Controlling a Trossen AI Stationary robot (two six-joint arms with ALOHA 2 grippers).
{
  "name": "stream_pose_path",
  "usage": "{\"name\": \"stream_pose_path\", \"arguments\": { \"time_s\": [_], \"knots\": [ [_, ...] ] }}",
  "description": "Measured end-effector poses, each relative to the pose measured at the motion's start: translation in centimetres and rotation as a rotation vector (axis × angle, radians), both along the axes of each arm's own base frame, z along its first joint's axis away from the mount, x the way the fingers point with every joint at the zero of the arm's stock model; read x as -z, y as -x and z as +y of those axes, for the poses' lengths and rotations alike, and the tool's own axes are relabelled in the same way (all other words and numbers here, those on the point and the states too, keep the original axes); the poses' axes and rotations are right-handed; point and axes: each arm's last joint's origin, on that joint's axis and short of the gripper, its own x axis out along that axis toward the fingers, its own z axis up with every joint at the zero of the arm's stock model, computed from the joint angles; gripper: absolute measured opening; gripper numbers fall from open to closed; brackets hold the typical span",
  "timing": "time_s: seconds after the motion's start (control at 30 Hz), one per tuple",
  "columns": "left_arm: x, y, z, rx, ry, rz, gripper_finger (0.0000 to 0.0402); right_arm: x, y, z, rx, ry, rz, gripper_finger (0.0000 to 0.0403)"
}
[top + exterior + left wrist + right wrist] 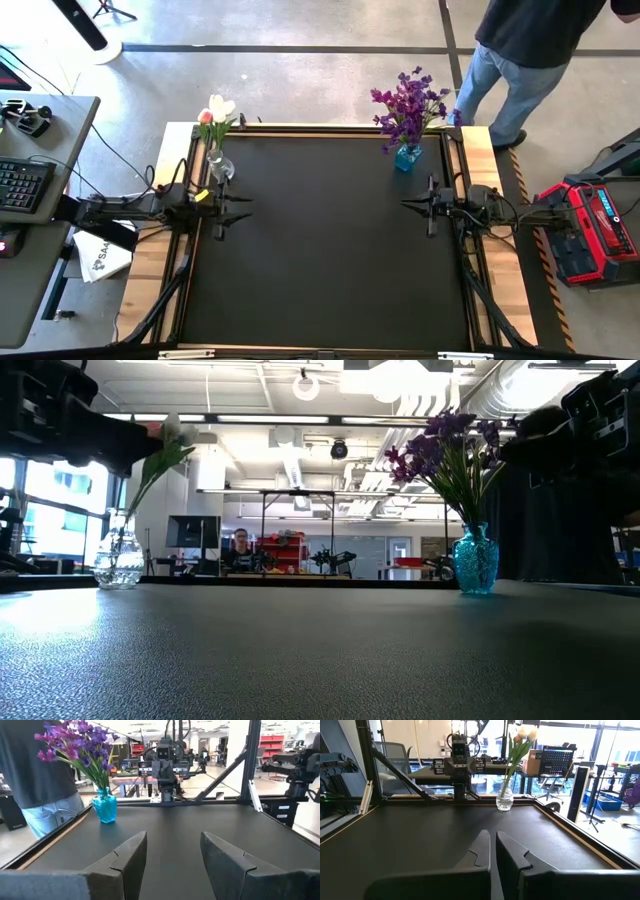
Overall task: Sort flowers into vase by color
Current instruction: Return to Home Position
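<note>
Standing in a ribbed turquoise glass vase point(406, 157) off to the side of the right gripper point(408, 206), near its tips yet apart from them, bushy purple flowers point(408, 105) on thin green stems, with that gripper's dark angular fingers point(482, 852) pressed nearly together on nothing. Opposite, just to the side of the left gripper point(245, 207), fingers spread wide and empty, smooth white and pink tulip buds point(214, 110) in a bulbous clear glass vase point(220, 165), all over a grainy matt black tabletop point(320, 260) framed in pale wood. Cropped to dark shapes at the low view's upper corners, both arms; cut off by the high view's far edge, a person point(520, 50) in jeans and a dark top
</note>
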Motion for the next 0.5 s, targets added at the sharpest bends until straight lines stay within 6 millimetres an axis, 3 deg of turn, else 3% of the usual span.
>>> {"name": "stream_pose_path", "arguments": {
  "time_s": [0.5],
  "knots": [
    [0.40,-0.32,0.01,-0.006,0.021,0.050,0.0172,-0.01,0.00,0.00,-0.002,0.000,0.000,0.0000]
  ]
}}
